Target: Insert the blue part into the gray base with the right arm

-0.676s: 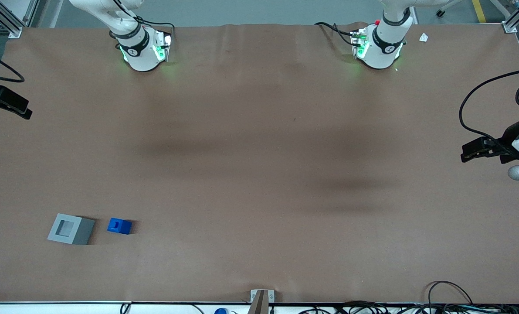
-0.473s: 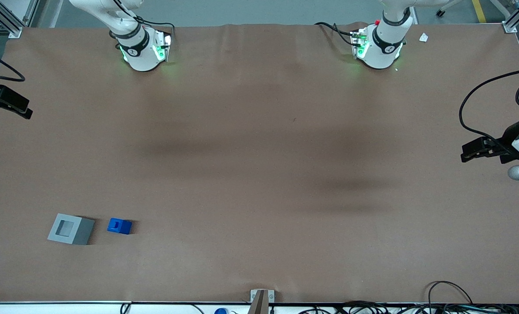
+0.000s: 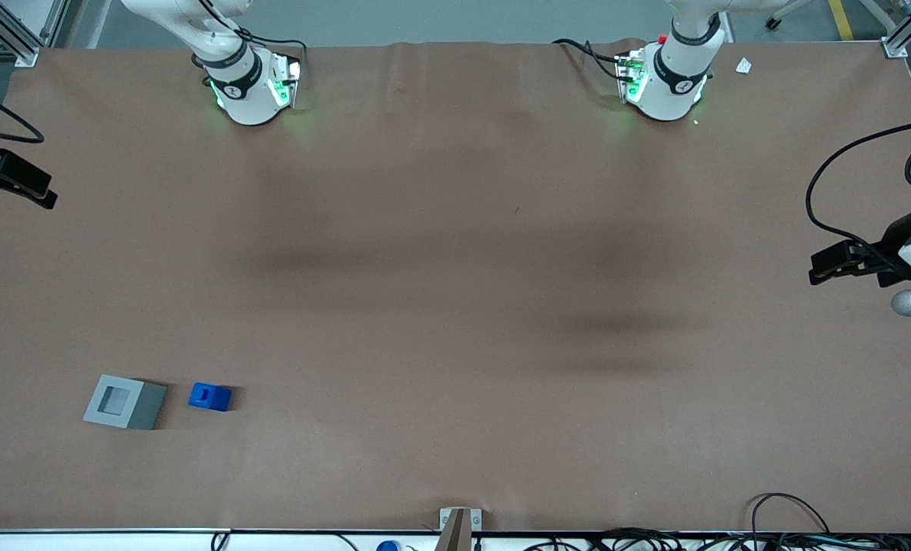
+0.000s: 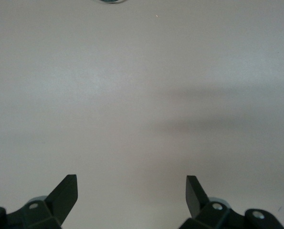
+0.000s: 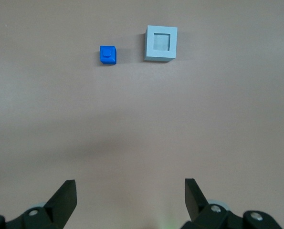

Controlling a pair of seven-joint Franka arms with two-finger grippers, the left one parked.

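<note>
The blue part, a small bright-blue block with a dark notch on top, sits on the brown table toward the working arm's end. Close beside it, with a small gap, stands the gray base, its square recess facing up and empty. My right gripper hangs above the table's edge, farther from the front camera than both blocks. Its fingers are spread wide, open, with only bare table between them.
The working arm's green-lit base stands at the table's back edge. A metal bracket and loose cables lie along the front edge. A small white scrap lies near the parked arm's base.
</note>
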